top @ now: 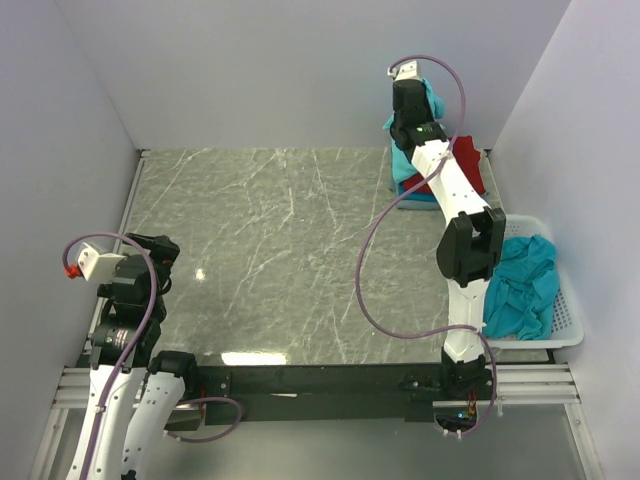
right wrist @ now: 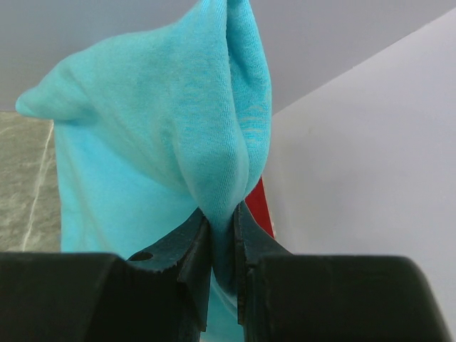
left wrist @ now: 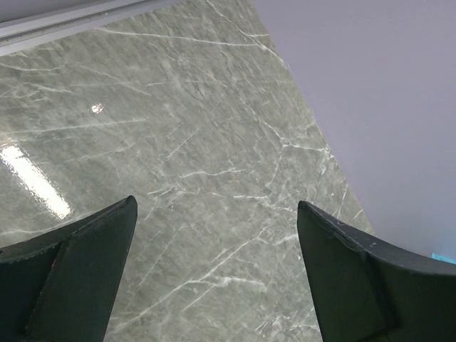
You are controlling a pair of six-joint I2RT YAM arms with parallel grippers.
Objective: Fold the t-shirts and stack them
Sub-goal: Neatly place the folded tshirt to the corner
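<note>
Right arm reaches long to the far right corner, forearm angled up over the pile there, wrist high near the back wall. The right gripper (right wrist: 222, 217) has its jaws pinched tight on a fold of a bright turquoise cotton t-shirt (right wrist: 164, 121). The cloth is bunched between the black fingers (right wrist: 191, 246) and rises above them in the wrist cam. From the top cam that shirt hangs off the claw and drapes down to the pile at the far right of the table. In the pile sits a red cotton t-shirt (top: 466, 165), w/ a thin blue cloth edge (top: 418, 203) peeking out at the bottom.

More crumpled turquoise t-shirts (top: 522, 288) lie heaped in the white plastic lattice basket (top: 566, 322), at the table's right edge beside the right arm's elbow.

Left arm is folded back over its base at the near left. The left gripper (left wrist: 217, 206) has its jaws spread wide w/ nothing between them, just bare table below.

Surface: grey-green marble-look tabletop (top: 270, 240) w/ white veins and a couple of glare spots. Pale lavender-grey walls (top: 300, 70) close it in at the back and both sides. A black rail (top: 320, 382) runs along the near edge btw the two bases.
</note>
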